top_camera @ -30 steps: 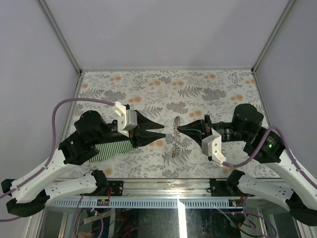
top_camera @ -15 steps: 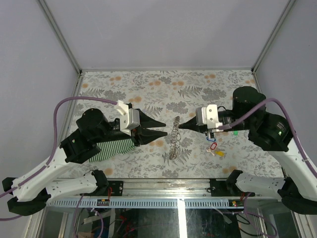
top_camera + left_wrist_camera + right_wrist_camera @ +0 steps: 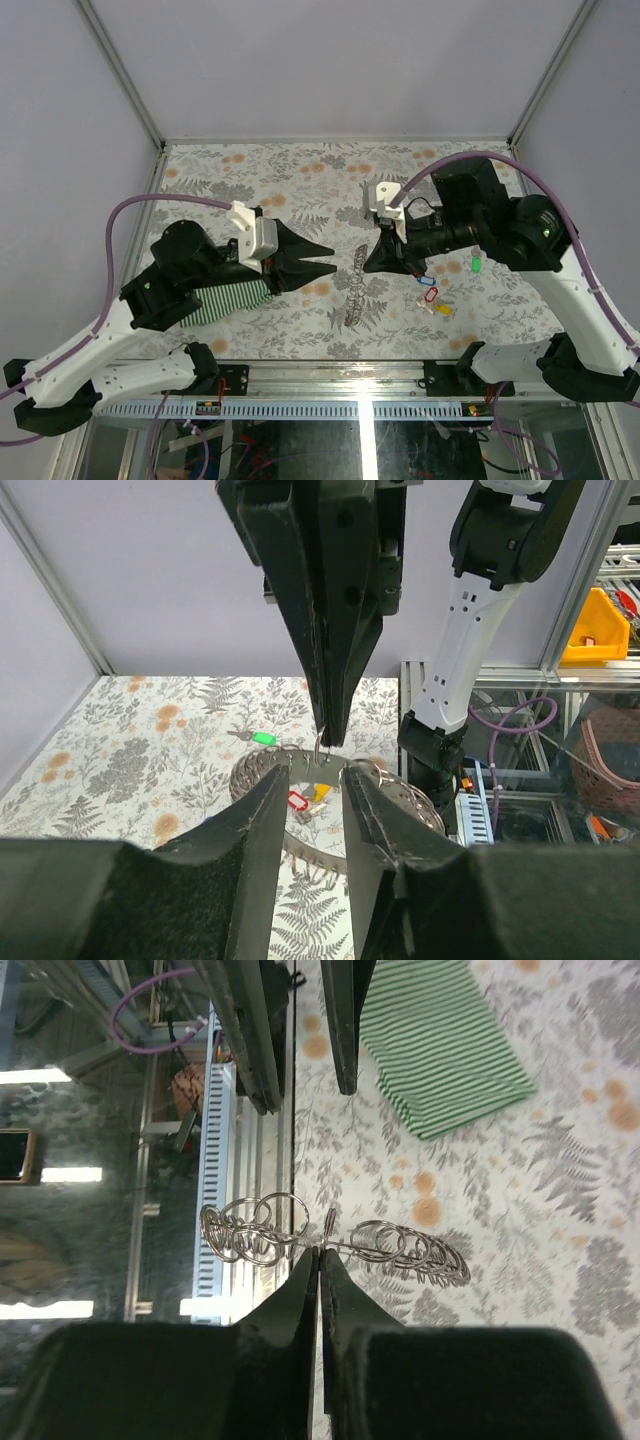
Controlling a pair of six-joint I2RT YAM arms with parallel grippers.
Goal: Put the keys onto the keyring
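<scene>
Change since earlier frame: right gripper (image 3: 371, 264) rotated, pinched shut on keyring (image 3: 352, 290) top; keys (image 3: 430, 295) exposed right of keyring. Left gripper (image 3: 331, 259) slightly parted, left of keyring.

Green striped cloth (image 3: 235, 300) half hidden under left arm (image 3: 180, 270); keys (image 3: 430, 295) too small to show loops.

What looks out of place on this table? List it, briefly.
Nothing is spilled or broken. The green key lies apart from the blue, red and yellow keys. The keyring is a neat loop: it hangs from the shut right gripper that pinches it.
</scene>
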